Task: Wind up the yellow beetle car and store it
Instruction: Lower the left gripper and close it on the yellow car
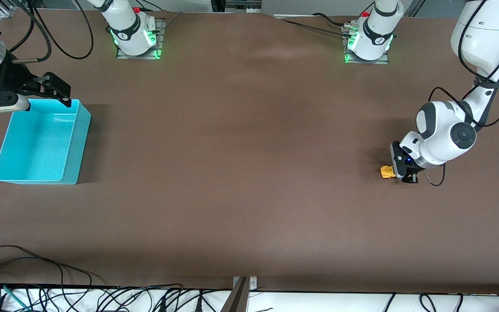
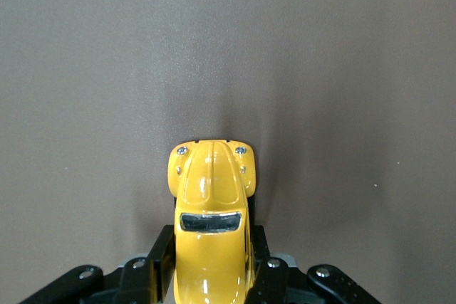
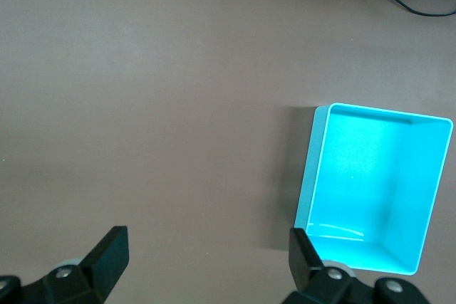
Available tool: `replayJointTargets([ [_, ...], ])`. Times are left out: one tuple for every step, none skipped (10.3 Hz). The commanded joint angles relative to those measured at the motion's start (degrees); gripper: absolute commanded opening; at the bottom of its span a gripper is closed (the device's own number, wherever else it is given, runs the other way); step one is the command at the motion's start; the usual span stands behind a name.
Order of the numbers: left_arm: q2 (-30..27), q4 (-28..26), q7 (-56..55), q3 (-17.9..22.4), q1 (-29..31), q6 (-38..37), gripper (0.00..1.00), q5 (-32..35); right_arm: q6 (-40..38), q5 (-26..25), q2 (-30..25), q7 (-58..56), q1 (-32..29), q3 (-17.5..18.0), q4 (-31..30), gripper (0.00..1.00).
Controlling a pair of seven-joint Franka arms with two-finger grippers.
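Note:
The yellow beetle car [image 1: 387, 172] is at the table surface toward the left arm's end of the table. My left gripper [image 1: 402, 170] is closing on it, one black finger on each side of its body. In the left wrist view the yellow beetle car [image 2: 211, 204] points away from the left gripper [image 2: 211, 270], with its bonnet sticking out past the fingertips. My right gripper [image 1: 62, 92] hangs open and holds nothing, above the turquoise bin's rim that lies farthest from the front camera. In the right wrist view the right gripper [image 3: 206, 255] has only bare table between its fingers.
The turquoise bin [image 1: 70, 147] is empty and stands toward the right arm's end of the table; its wall [image 3: 311, 169] also shows in the right wrist view. Black cables [image 1: 37, 264] lie along the table edge nearest the front camera.

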Motion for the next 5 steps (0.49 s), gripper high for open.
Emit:
replayJointTargets([
  [0.0,0.0,0.8,-0.1,0.2,0.7,0.16,1.0,0.0,0.0,-0.6,0.7,0.0,0.0,0.0,1.00],
  [0.0,0.0,1.6,-0.1,0.0,0.7,0.12,1.0,0.1,0.0,-0.6,0.8,0.0,0.0,0.0,1.00],
  [0.1,0.2,4.2,-0.2,0.0,0.7,0.10,1.0,0.0,0.1,-0.6,0.8,0.0,0.0,0.0,1.00],
  [0.2,0.3,5.4,-0.2,0.1,0.7,0.10,0.9,0.0,0.1,-0.6,0.7,0.0,0.0,0.0,1.00],
  [0.8,0.4,5.7,-0.2,0.3,0.7,0.10,1.0,0.1,0.0,-0.6,0.8,0.0,0.0,0.0,1.00],
])
